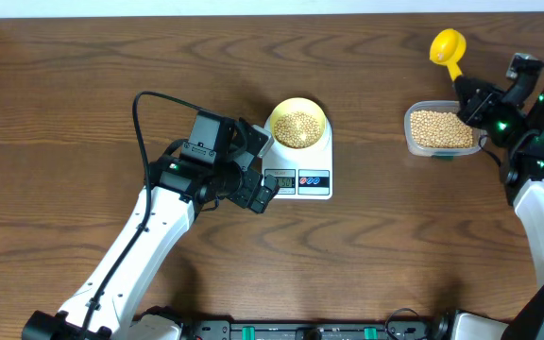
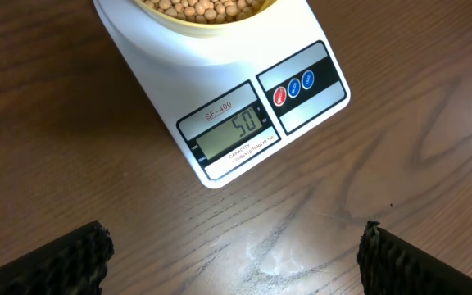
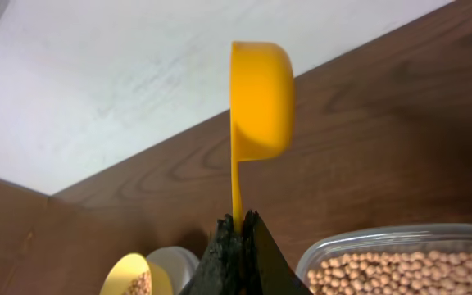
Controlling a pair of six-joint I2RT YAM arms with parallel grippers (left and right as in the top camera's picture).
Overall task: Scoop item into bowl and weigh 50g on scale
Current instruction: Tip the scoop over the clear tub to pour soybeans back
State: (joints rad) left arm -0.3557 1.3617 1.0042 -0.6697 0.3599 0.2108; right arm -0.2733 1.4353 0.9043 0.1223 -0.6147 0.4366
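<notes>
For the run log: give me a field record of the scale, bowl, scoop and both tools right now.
scale: display reads 50
bowl: on scale, holds beans
scoop: handle gripped by right tool, near tub
left tool: open, in front of scale
tub: holds more beans

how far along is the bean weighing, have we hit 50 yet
Nearly done. The soybeans are in the pale yellow bowl on the scale, and its display reads 50. In hand: the right gripper holds the yellow scoop by its handle, raised beside the clear tub of beans. The left gripper is open and empty at the scale's front. Probably all that's left is putting the scoop down.
</notes>
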